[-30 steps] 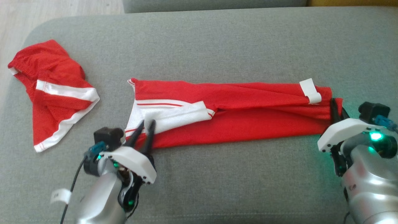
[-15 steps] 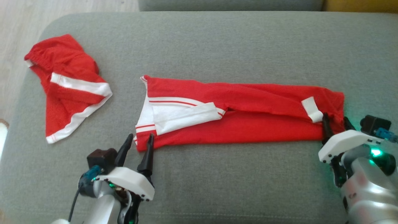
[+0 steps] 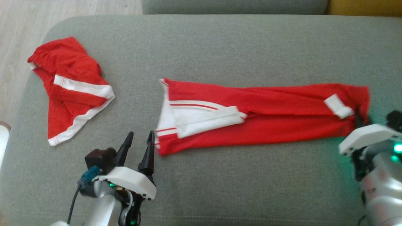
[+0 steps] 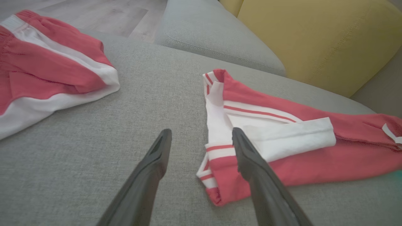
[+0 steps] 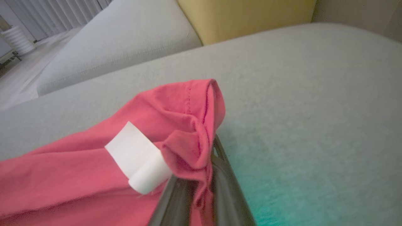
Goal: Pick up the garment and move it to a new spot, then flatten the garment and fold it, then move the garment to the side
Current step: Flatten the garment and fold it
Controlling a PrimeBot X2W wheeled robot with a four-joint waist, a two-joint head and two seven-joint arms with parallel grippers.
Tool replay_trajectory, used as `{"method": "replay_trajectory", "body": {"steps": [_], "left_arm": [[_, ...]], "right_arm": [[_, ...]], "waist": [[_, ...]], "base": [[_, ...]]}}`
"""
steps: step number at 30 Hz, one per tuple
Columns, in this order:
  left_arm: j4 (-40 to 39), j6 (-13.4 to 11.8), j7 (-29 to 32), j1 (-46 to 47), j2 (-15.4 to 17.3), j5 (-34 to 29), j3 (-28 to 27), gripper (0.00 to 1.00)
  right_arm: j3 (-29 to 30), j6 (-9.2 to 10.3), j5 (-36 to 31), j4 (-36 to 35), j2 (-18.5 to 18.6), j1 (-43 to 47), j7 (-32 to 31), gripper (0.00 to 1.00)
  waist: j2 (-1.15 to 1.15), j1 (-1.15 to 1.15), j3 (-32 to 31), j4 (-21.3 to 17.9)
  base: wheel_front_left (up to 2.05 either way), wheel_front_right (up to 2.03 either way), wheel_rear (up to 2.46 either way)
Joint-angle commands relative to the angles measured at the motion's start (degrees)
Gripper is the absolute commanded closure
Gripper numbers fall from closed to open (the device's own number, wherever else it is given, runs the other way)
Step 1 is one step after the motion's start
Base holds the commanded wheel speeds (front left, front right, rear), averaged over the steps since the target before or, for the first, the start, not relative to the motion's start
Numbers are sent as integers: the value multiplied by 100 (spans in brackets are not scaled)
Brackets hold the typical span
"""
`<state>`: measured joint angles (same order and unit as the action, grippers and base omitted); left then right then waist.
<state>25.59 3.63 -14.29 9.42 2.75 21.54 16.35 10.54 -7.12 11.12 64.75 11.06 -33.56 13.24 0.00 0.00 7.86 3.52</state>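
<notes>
Head view: the folded red garment lay across the sofa. Left wrist view: the left hand hung spread beside its striped end. Right wrist view: the right hand pinched the opposite hem, seemingly to fold the garment shorter; a release should follow.

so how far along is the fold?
Done: the red garment lies on the cushion, folded lengthwise into a long strip. In hand: the right gripper is shut on its right end; the left gripper is open beside the left end, holding nothing. Left: likely folding it shorter, then moving it aside, perhaps toward the second garment.
</notes>
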Motion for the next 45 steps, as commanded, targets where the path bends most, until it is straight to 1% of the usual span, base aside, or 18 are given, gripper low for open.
{"method": "replay_trajectory", "body": {"steps": [1,4,7,10,14,18,21,22,24,30,31,32,33,35,38,41,43,45], "left_arm": [[-189,-39,-71,47,13,41,-110,0],[-168,-65,-71,6,13,86,-48,0],[-147,-84,-71,-40,13,128,6,0],[-70,-68,-71,-91,13,124,154,0],[-21,-83,-71,-130,13,219,351,0],[-27,-116,-71,-130,13,310,528,0],[-26,-147,-71,-106,13,336,598,0],[-26,-147,-71,-106,13,336,598,0],[-33,-152,-71,-82,13,343,649,0],[-39,-166,-71,-14,13,422,835,0],[-39,-172,-71,-3,13,436,866,0],[-40,-181,-71,6,13,446,891,0],[-40,-199,-71,11,13,456,908,0],[-18,-262,-71,18,13,466,920,0],[-2,-351,-71,54,13,454,890,0],[-24,-427,-71,91,13,403,835,0],[-47,-471,-71,101,13,353,778,0],[-101,-541,-71,102,13,279,687,0]], "right_arm": [[-89,-36,-64,-274,96,-223,116,100],[-282,-36,-112,-675,-96,-250,151,100],[-795,-36,-119,-1239,-355,-195,165,100],[-1365,-36,106,-1768,-558,-64,160,100],[-2220,-36,564,-2376,-709,150,-188,100],[-2917,-36,1052,-2911,-778,348,-648,100],[-3267,-36,1237,-3147,-801,421,-871,100],[-3267,-36,1237,-3147,-801,421,-871,100],[-3413,-36,1291,-3202,-809,433,-957,100],[-3803,-36,1539,-3106,-816,338,-991,100],[-3879,-36,1614,-3068,-816,313,-971,77],[-3978,-36,1746,-3070,-816,292,-923,2],[-4060,-36,1895,-3064,-817,277,-875,0],[-4165,-36,2129,-3017,-817,233,-743,0],[-4203,-36,2249,-2875,-817,154,-469,0],[-4052,-36,2200,-2641,-817,123,-184,0],[-3855,-36,2054,-2460,-817,118,-33,0],[-3538,-36,1869,-2282,-817,144,75,0]], "waist": [[0,0,-33,-29],[0,0,-93,-72],[0,0,-146,-88],[0,0,-188,-35],[0,0,-224,164],[0,0,-219,459],[0,0,-197,700],[0,0,-197,700],[0,0,-180,864],[0,0,-123,1257],[0,0,-118,1292],[0,0,-114,1317],[0,0,-111,1330],[0,0,-117,1314],[0,0,-132,1194],[0,0,-159,1007],[0,0,-184,857],[0,0,-208,695]], "base": [[0,0,0],[0,0,0],[0,0,0],[0,0,0],[0,0,0],[0,0,0],[0,0,0],[0,0,0],[0,0,0],[0,0,0],[0,0,0],[0,0,0],[0,0,0],[0,0,0],[0,0,0],[0,0,0],[0,0,0],[0,0,0]]}}
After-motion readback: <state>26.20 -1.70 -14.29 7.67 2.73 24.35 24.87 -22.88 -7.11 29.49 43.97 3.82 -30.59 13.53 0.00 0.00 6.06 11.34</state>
